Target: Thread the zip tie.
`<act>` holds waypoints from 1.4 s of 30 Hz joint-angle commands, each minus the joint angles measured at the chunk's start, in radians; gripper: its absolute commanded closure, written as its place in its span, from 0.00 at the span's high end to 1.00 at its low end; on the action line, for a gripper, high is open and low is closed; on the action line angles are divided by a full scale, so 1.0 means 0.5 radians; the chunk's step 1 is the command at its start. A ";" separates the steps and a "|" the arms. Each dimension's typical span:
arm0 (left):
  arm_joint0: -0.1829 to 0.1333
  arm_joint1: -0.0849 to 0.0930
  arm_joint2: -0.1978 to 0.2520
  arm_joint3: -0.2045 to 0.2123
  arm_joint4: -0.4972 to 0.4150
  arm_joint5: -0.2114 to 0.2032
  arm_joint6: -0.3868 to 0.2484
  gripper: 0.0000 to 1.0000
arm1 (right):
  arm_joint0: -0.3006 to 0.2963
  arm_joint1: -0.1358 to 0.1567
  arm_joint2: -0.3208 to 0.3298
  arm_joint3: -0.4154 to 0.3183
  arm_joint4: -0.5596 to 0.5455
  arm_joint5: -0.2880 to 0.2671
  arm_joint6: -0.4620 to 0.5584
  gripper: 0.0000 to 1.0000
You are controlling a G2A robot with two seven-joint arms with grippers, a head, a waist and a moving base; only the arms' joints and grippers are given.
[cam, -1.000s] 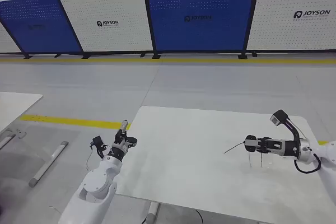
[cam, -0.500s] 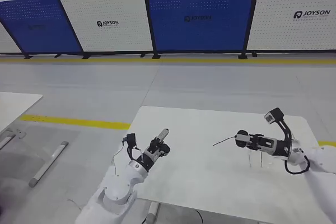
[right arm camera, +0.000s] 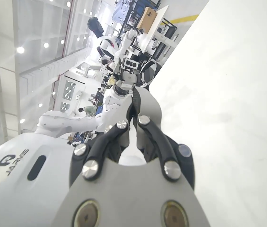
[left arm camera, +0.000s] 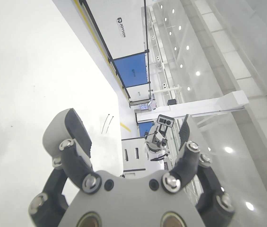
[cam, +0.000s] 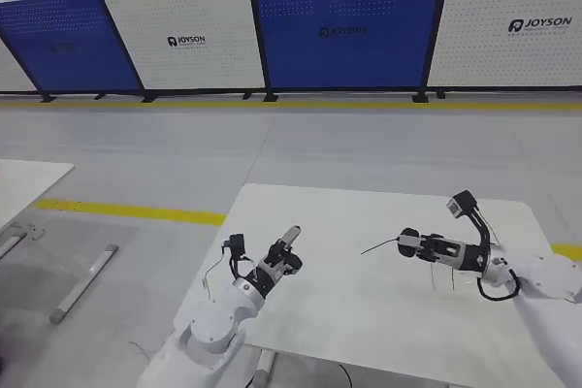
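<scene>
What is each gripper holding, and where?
Right gripper pinches a zip tie by one end, the rest jutting free; head or tail cannot be told. Left gripper: open, empty.

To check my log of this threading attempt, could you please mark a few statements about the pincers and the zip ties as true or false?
1. The right pincer is shut on a zip tie. True.
2. The left pincer is shut. False: its jaws stand wide open and hold nothing.
3. Two spare zip ties lie flat on the table. True.
4. The left pincer touches the held zip tie. False: a stretch of bare table lies between them.
</scene>
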 commanded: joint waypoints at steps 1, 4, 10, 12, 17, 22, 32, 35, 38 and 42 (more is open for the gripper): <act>-0.045 -0.007 0.071 0.012 -0.017 0.042 -0.054 1.00 | 0.051 -0.037 -0.072 0.041 -0.021 -0.005 -0.072 0.00; -0.109 -0.017 0.150 0.038 -0.012 0.101 -0.077 1.00 | 0.103 -0.092 -0.163 0.082 -0.044 -0.005 -0.124 0.00; -0.213 -0.043 0.306 0.118 -0.036 0.210 -0.042 1.00 | 0.156 -0.182 -0.254 0.221 0.030 -0.005 -0.125 0.00; -0.213 -0.043 0.306 0.118 -0.036 0.210 -0.042 1.00 | 0.156 -0.182 -0.254 0.221 0.030 -0.005 -0.125 0.00; -0.213 -0.043 0.306 0.118 -0.036 0.210 -0.042 1.00 | 0.156 -0.182 -0.254 0.221 0.030 -0.005 -0.125 0.00; -0.246 -0.053 0.340 0.130 -0.189 0.213 -0.136 1.00 | 0.108 -0.192 -0.275 0.148 -0.123 -0.005 -0.326 0.00; -0.333 -0.094 0.364 0.217 -0.606 0.098 -0.096 1.00 | 0.095 -0.231 -0.332 0.129 -0.196 -0.005 -0.442 0.00; -0.333 -0.094 0.364 0.217 -0.606 0.098 -0.096 1.00 | 0.095 -0.231 -0.332 0.129 -0.196 -0.005 -0.442 0.00; -0.343 -0.102 0.359 0.231 -0.657 0.057 -0.028 1.00 | 0.095 -0.231 -0.332 0.129 -0.196 -0.005 -0.442 0.00; -0.438 -0.129 0.384 0.303 -0.739 -0.005 0.128 1.00 | 0.095 -0.231 -0.332 0.129 -0.196 -0.005 -0.442 0.00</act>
